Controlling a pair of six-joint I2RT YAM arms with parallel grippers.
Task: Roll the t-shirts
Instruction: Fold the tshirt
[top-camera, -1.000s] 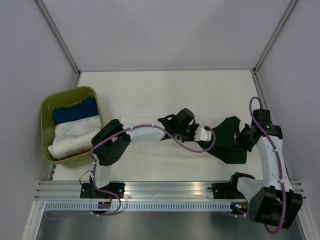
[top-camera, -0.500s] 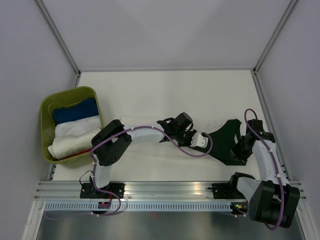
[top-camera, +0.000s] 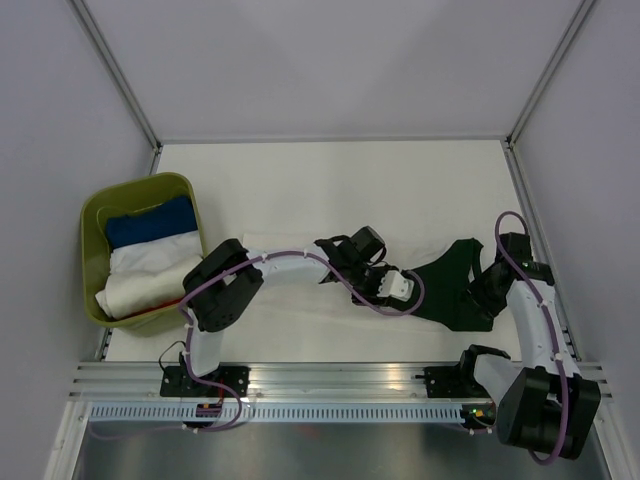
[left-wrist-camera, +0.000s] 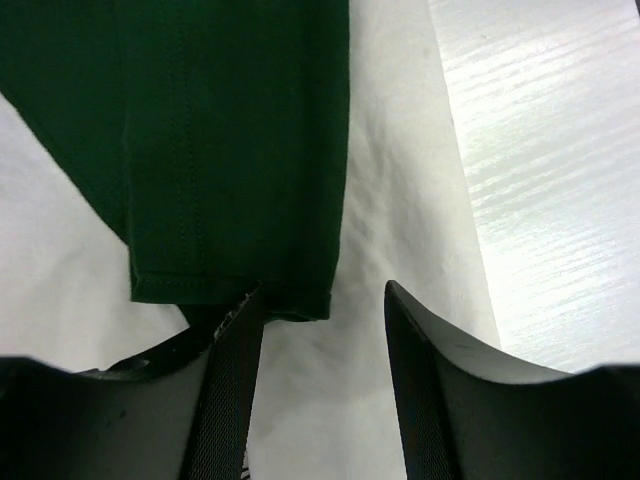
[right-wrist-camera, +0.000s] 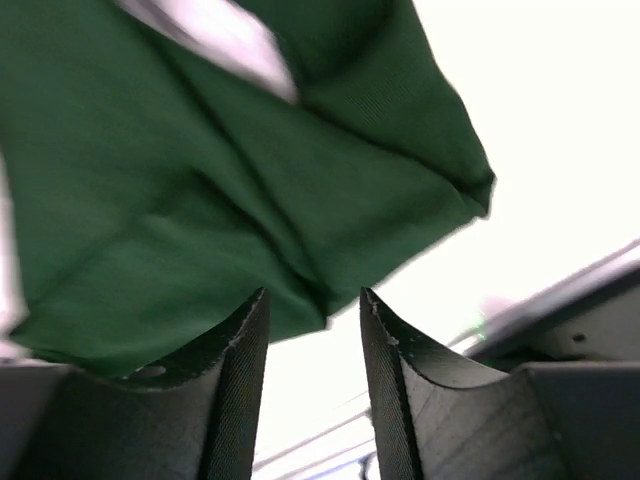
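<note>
One green t-shirt atop one white t-shirt on the table, left tool and right tool both gaping, bin at nine o'clock.

No legible text, label, brand, number or sign in any view. Dark green t-shirt plain; green bin at the tabletop's left edge unmarked

Green t-shirt blurred in right wrist view, cropped top and left; left wrist view crops its far part.
</note>
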